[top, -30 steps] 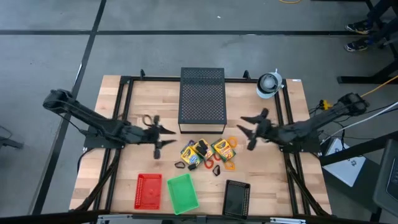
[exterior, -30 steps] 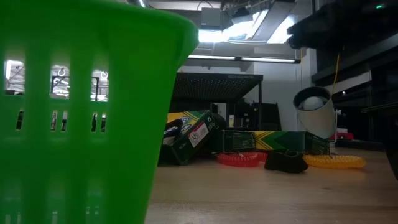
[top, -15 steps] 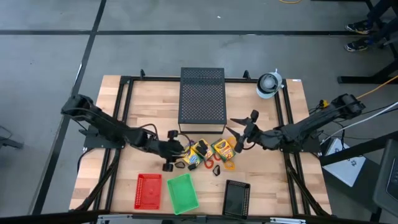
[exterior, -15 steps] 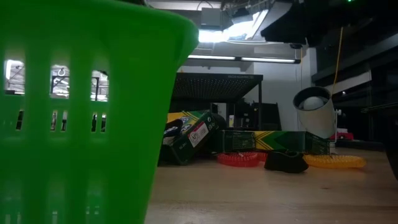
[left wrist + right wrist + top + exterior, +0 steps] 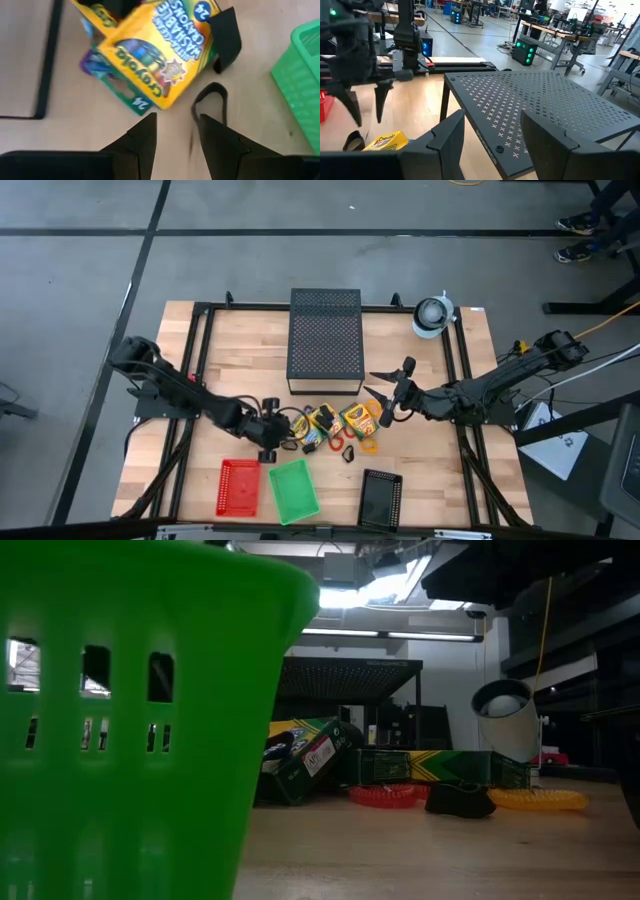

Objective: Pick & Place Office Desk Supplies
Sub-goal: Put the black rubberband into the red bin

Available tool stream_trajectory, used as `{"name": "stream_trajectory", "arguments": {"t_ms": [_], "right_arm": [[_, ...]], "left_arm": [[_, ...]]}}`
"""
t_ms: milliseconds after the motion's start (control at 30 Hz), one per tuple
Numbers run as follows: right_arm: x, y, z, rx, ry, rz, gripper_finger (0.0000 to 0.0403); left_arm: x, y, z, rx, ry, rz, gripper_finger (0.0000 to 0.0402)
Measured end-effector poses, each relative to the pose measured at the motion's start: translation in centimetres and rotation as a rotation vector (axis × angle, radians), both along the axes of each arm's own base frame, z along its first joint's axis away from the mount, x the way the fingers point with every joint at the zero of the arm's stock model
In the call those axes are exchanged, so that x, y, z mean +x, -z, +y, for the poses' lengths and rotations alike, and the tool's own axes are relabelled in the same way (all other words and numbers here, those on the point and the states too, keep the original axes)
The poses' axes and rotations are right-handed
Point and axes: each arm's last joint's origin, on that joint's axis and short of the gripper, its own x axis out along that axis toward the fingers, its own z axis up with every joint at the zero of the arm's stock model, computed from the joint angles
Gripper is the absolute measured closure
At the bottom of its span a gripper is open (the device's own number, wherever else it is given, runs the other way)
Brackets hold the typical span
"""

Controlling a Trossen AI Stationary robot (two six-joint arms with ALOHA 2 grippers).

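1. My left hand (image 5: 277, 430) hangs low over the supplies, fingers parted and empty, a black clip (image 5: 212, 102) just beyond its tips.
2. The crayon boxes (image 5: 325, 423), clips and rings lie heaped at mid-tabletop, in front of the perforated metal box (image 5: 325, 340).
3. My right hand (image 5: 385, 402) hovers open and empty at the heap's right side.
4. To do this well, I judge, I should centre the left fingers (image 5: 142, 142) astride the clip, drop squarely, close, then carry to the green basket (image 5: 293, 490) by the front edge.
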Motion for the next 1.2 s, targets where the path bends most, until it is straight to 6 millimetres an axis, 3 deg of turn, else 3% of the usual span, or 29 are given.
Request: {"name": "stream_trajectory", "arguments": {"t_ms": [400,700,933,1067,1200], "right_arm": [[0.0,0.0,0.0,0.000,-0.007,0.001,0.0207],[0.0,0.0,0.1,0.006,-0.040,0.005,0.0207],[0.0,0.0,0.1,0.003,-0.026,0.004,0.0207],[0.0,0.0,0.1,0.002,-0.025,0.005,0.0207],[0.0,0.0,0.1,0.002,-0.025,0.004,0.0207]], "left_arm": [[0.4,0.7,-0.2,-0.066,-0.044,0.008,0.0258],[1.4,3.7,-0.3,-0.067,-0.062,0.084,0.0258],[1.8,3.7,0.1,-0.072,-0.052,0.069,0.0260],[1.7,3.4,0.1,-0.049,-0.002,0.071,0.0288],[1.6,3.0,0.4,-0.040,-0.002,0.070,0.0353]]}}
